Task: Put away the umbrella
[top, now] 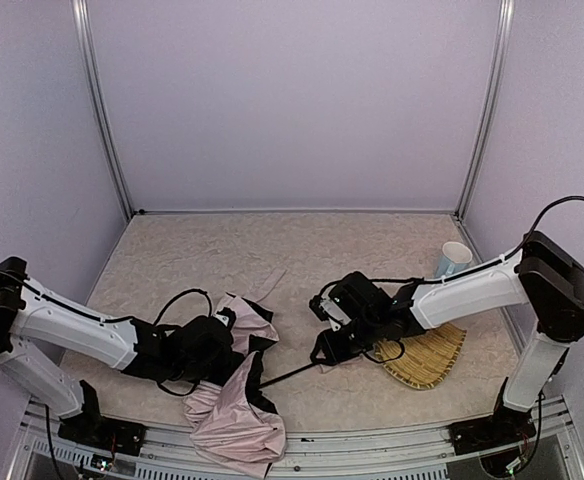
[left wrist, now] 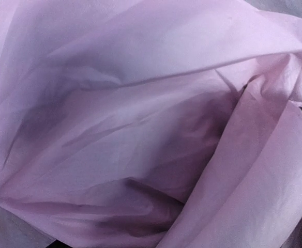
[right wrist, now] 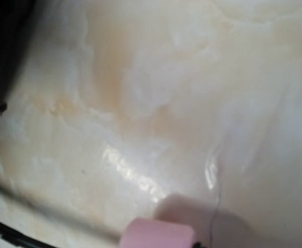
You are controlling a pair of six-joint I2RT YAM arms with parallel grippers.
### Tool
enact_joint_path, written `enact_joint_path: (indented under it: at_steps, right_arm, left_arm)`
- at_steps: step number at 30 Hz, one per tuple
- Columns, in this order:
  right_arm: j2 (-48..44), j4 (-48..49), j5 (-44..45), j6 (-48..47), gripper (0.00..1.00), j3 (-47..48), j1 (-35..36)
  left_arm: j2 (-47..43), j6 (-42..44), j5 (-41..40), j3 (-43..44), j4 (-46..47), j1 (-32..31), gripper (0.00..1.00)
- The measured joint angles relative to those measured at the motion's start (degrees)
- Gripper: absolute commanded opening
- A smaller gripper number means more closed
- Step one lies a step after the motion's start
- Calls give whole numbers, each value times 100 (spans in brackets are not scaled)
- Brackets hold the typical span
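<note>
Collapsing the umbrella (top: 234, 420) looks to be the step in hand. It lies half-folded at the near edge of the tabletop (top: 302, 250), its pink fabric (left wrist: 140, 129) bunched toward the left arm and its thin black shaft (top: 292, 374) pointing right. The left end effector (top: 215, 347) stands part open, buried in that fabric (its wrist view shows nothing but pink cloth), so I cannot tell whether it has any hold. The right end effector (top: 332, 352) sits at the shaft's far end, with the pink handle (right wrist: 159, 235) at the bottom edge of its own view. Its fingers are not visible there, but it most likely grips the handle. Next, I judge, each side needs a firm hold. The handle then has to be pushed straight along the shaft toward the fabric, so the shaft telescopes rather than bends.
</note>
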Motion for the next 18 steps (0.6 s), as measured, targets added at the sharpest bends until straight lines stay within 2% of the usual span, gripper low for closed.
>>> enact_joint_path:
  at_steps: [2, 4, 7, 9, 15, 18]
  right_arm:
    - [13, -22, 15, 26, 23, 17, 0]
    - [-4, -44, 107, 48, 28, 15, 11]
    - [-120, -57, 409, 59, 28, -79, 28]
    - [-225, -44, 669, 68, 29, -175, 28]
    - [-461, 160, 1377, 144, 36, -485, 22]
    - [-463, 256, 1471, 179, 43, -531, 2]
  left_arm:
    - [142, 85, -120, 109, -31, 4, 69]
    - [234, 203, -201, 219, -116, 31, 78]
    - [310, 505, -345, 551, -420, 236, 93]
    - [262, 798, -455, 846, -632, 487, 98]
    - [-378, 1639, -645, 1659, -1062, 1692, 99]
    - [-870, 1836, -717, 1770, -1204, 2000, 99]
